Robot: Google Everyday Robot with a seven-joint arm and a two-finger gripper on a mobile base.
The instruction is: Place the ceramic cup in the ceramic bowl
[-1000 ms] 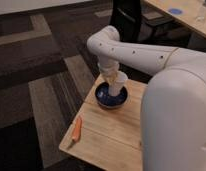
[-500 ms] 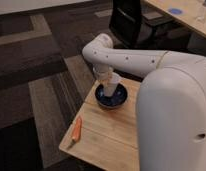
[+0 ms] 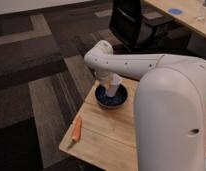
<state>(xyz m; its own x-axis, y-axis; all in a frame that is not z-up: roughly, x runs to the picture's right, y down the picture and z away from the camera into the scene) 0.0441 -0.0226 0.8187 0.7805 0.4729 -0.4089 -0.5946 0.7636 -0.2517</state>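
Ceramic bowl (image 3: 111,97): glossy dark blue glaze; ceramic cup (image 3: 112,89) inside it smooth white. Gripper (image 3: 110,86), closed at the bowl, sits under smooth matt white arm shell. Table (image 3: 103,137): light wood, matt; carrot (image 3: 77,129) at the bowl's 7 o'clock, dull orange.

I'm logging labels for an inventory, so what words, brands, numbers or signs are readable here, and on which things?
None can be read: no print shows on the ceramic bowl, the ceramic cup in the gripper over the bowl, the carrot, the wooden table or the black chair.
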